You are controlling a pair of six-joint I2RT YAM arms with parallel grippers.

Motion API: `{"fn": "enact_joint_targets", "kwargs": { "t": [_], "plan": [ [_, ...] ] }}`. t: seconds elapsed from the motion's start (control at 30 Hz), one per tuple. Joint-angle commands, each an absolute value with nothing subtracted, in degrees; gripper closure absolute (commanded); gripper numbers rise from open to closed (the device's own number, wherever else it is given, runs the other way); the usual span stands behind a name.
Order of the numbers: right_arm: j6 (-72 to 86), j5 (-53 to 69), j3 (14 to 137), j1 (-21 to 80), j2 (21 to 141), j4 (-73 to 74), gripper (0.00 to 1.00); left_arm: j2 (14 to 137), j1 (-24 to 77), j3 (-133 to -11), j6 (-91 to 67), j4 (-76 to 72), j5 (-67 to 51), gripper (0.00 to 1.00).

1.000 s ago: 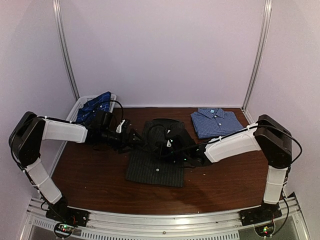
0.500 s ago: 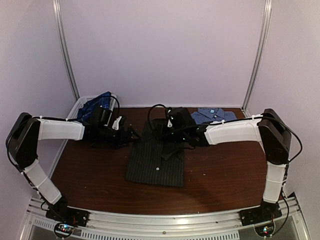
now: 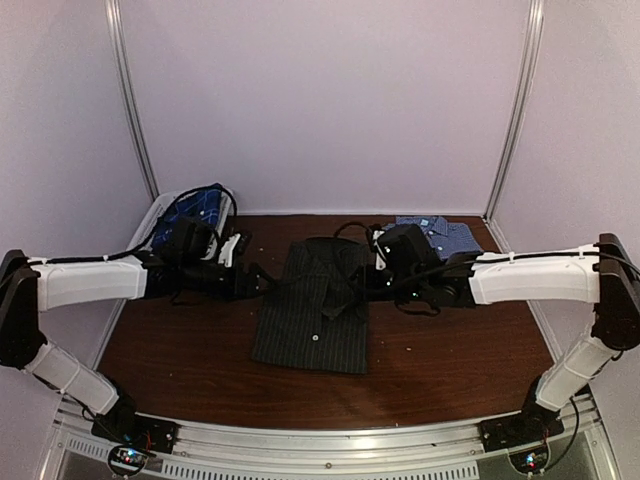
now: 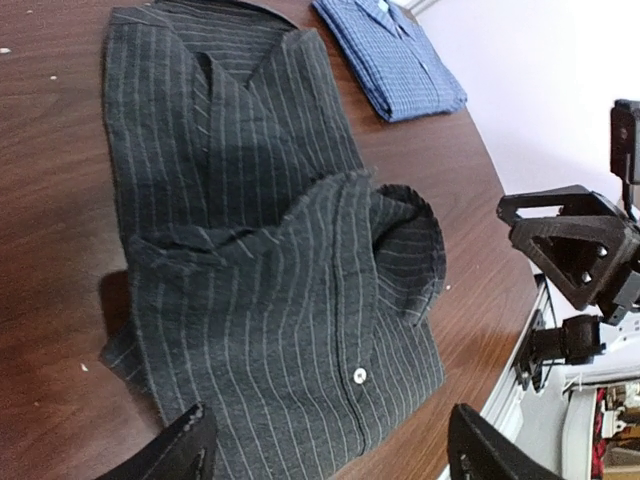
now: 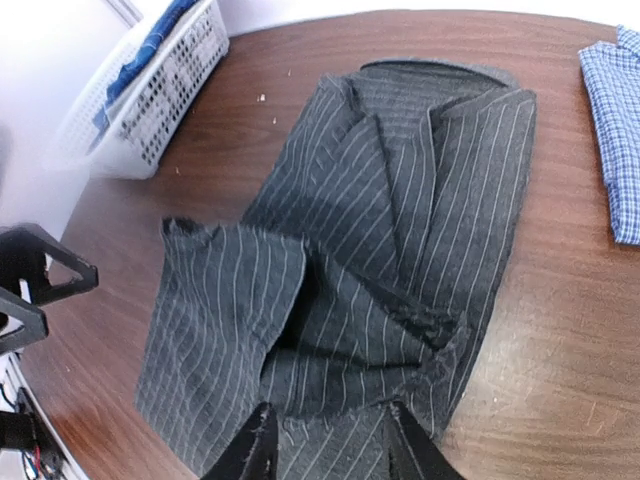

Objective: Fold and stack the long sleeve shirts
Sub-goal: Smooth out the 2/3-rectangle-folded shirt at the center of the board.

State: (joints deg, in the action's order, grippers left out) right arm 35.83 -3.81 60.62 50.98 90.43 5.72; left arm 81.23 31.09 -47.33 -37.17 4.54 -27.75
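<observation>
Pinstripe shirt (image 3: 310,322) flat at bench (image 3: 450,350) centre, collar toward 12 o'clock. Sleeves folded in across front, one cuff bunched near middle. Check shirt (image 3: 447,232) folded at its 2 o'clock, well apart. Plaid shirt (image 3: 195,210) heaped in basket (image 3: 150,226) at 10 o'clock. Left end effector (image 4: 328,432) by pinstripe shirt's 9 o'clock edge, released, fingers wide, nothing held. Right end effector (image 5: 328,422) on shirt's 3 o'clock side, fingers partly spread, apparently released. Whether its tips brush cloth: cannot tell.
</observation>
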Motion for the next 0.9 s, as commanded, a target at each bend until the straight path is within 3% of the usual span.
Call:
{"fn": "enact_joint_targets", "kwargs": {
  "t": [0.0, 0.2, 0.47, 0.63, 0.87],
  "plan": [
    [37.18, -3.07, 55.93, 54.73, 90.06, 6.58, 0.69, 80.83, 37.06, -46.14, -37.11, 0.54, -24.85, 0.25],
    [38.91, -0.14, 54.26, 56.03, 93.87, 2.71, 0.88, 87.28, 43.19, -47.01, -38.36, -6.08, -24.15, 0.49],
    [38.74, 2.18, 58.6, 55.07, 101.12, 0.76, 0.92, 95.73, 45.47, -48.92, -37.6, -9.45, -21.93, 0.85],
    [37.92, 2.2, 63.07, 52.08, 105.16, 0.57, 0.91, 99.87, 46.25, -49.33, -36.56, -9.75, -20.9, 0.91],
    [35.66, 1.46, 72.19, 45.95, 111.71, 3.98, 0.76, 102.37, 47.1, -48.38, -36.46, -10.11, -20.35, 0.94]
  ]
}}
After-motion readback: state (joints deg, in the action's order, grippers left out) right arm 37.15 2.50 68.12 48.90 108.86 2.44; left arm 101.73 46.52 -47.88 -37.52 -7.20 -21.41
